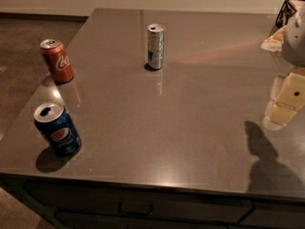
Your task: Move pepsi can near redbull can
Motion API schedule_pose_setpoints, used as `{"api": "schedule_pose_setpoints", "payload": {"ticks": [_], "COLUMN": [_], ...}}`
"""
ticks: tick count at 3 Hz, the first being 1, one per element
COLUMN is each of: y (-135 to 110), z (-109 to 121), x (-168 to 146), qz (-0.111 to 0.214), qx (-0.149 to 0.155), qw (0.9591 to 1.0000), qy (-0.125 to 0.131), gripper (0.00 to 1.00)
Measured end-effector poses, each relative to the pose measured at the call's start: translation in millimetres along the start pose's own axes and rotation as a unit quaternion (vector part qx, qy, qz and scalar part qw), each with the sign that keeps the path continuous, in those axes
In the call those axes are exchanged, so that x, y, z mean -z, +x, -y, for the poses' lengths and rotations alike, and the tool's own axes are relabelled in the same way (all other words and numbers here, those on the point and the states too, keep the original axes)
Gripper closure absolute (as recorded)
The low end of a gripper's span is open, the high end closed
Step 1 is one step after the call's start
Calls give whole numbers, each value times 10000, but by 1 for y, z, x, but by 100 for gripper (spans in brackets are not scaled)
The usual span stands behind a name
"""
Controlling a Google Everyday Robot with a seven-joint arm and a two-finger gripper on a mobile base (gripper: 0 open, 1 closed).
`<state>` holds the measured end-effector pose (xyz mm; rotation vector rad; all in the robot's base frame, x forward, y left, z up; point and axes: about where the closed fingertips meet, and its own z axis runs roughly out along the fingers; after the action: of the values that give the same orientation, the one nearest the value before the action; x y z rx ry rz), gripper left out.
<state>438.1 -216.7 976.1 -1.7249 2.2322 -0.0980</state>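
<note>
Cola can (pixel 56 60), red and upright, stands by the left edge of the grey counter (pixel 190 128), beyond the pepsi can (pixel 57 129) and off the line to the redbull can (pixel 155 46). A dark wire basket (pixel 286 8) sits at the far right corner. A broad stretch of open counter runs between the two task cans. The pepsi can stands at the near left corner, close to both edges, long axis vertical, logo facing near. The gripper (pixel 287 99) hangs at the right edge, low over the counter, wide open.
</note>
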Motion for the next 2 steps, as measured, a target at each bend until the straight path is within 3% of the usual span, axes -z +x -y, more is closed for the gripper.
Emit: {"api": "schedule_pose_setpoints", "payload": {"ticks": [1, 2], "y": [0, -18], "z": [0, 5], "x": [0, -9], "qz": [1, 153], "qx": [0, 52], "qw": [10000, 9998], "qy": [0, -126], "gripper": [0, 0]}}
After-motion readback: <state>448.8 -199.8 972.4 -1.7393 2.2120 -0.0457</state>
